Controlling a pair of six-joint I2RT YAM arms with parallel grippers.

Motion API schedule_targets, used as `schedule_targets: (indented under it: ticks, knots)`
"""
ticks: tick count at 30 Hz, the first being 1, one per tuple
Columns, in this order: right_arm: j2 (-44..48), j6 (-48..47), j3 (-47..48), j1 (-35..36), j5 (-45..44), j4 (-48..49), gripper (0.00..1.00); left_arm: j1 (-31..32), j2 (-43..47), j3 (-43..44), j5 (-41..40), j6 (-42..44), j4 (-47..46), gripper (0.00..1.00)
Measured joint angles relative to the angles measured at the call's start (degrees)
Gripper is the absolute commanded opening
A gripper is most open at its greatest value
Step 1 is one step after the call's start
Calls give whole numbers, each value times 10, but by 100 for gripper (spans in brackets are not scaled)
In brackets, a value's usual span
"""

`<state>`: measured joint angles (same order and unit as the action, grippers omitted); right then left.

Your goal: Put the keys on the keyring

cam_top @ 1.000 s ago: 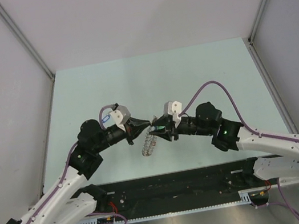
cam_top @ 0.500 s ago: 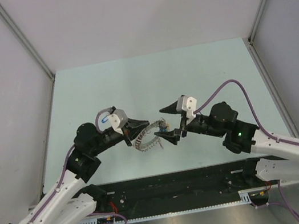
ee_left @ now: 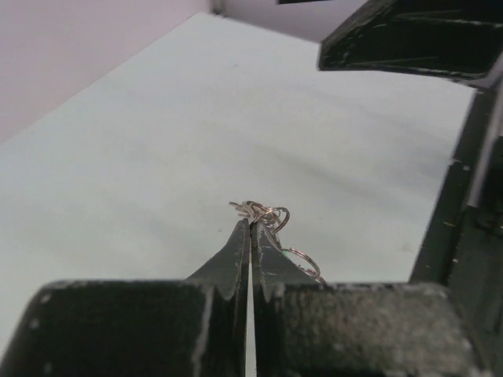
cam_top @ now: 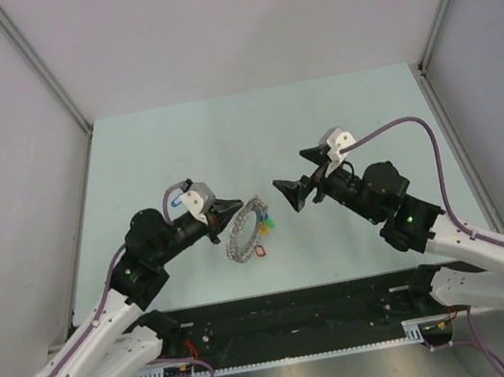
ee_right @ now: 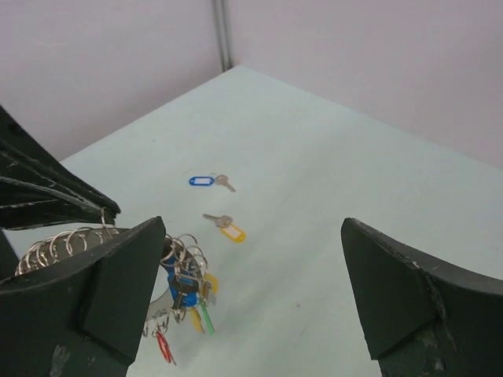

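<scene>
My left gripper (cam_top: 239,206) is pressed shut, pinching the keyring (cam_top: 244,236) by its rim — my right gripper (cam_top: 288,169) is spread wide just beside it, with two loose keys (ee_right: 225,227) on the table ahead

At mid-frame of the top view the keyring (cam_top: 248,229) is found just below the tip of the left end effector (cam_top: 237,205), with the right end effector (cam_top: 289,169) to its upper right. In the right wrist view the keys (ee_right: 226,228) are laid on the tabletop (ee_right: 330,196), above the keyring.

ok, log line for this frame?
left gripper: shut on keyring | right gripper: open, empty | blue-tag key, yellow-tag key: loose on table
</scene>
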<state>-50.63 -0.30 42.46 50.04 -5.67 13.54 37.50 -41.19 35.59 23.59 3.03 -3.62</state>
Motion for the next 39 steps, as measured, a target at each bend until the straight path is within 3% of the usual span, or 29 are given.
schedule_targets:
  ticks: [7, 16, 20, 25, 32, 39]
  knots:
    - [-81, 34, 2, -30, -21, 5, 89, 0, 16, 19, -177, 4, 93, 0]
    - [-295, 69, 41, -30, -18, 31, 78, -2, 113, 23, -411, 6, 187, 0]
    - [-393, 83, 88, -20, -23, 54, 73, -11, 147, 22, -475, 14, 196, 0]
    - [-501, 95, 158, 6, -39, 70, 63, -46, 166, 11, -492, 17, 183, 0]
    - [-628, 99, 256, 39, -61, 88, 60, -108, 166, -3, -468, 13, 183, 0]
    - [-701, 78, 313, 43, -33, 90, 57, -127, 178, -5, -442, 8, 178, 0]
